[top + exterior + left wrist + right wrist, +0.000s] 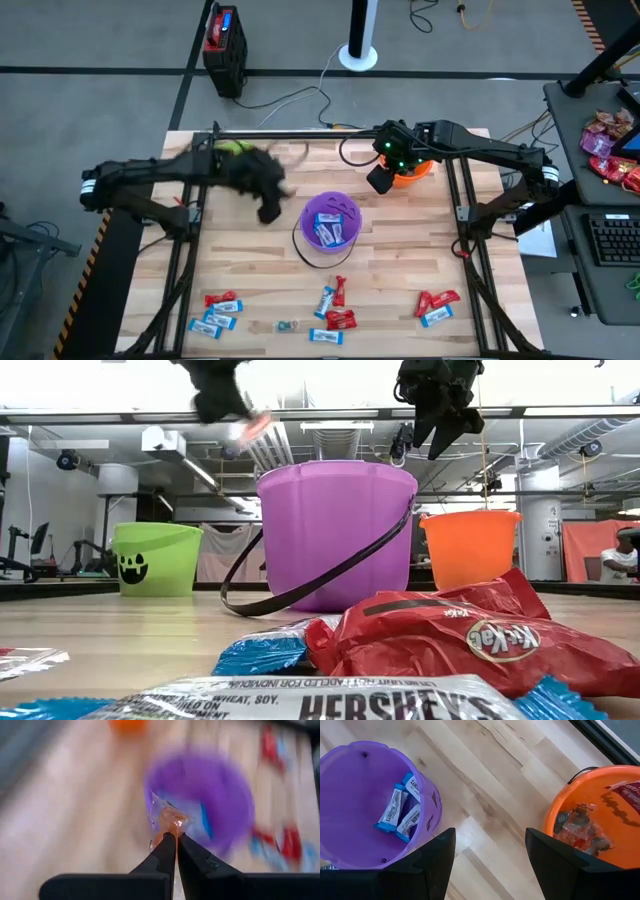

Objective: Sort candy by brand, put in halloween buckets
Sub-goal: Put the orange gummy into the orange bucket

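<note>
My left pincer (176,836) is clamped on a small clear-and-orange candy (169,817), blurred so I can't read its brand, held in the air beside the purple bucket (331,226). My right pincer (490,857) stands wide and empty between that bucket and the orange bucket (592,815). Blue-white candy (400,809) lies in the purple one; more candy pieces (335,305) are scattered on the tabletop (250,275).

My left gripper (171,836) hangs raised over the table's middle-left, fingers pinched tight together on a small wrapper, while my right gripper (490,865) hovers high just right of the middle, fingers spread wide.
</note>
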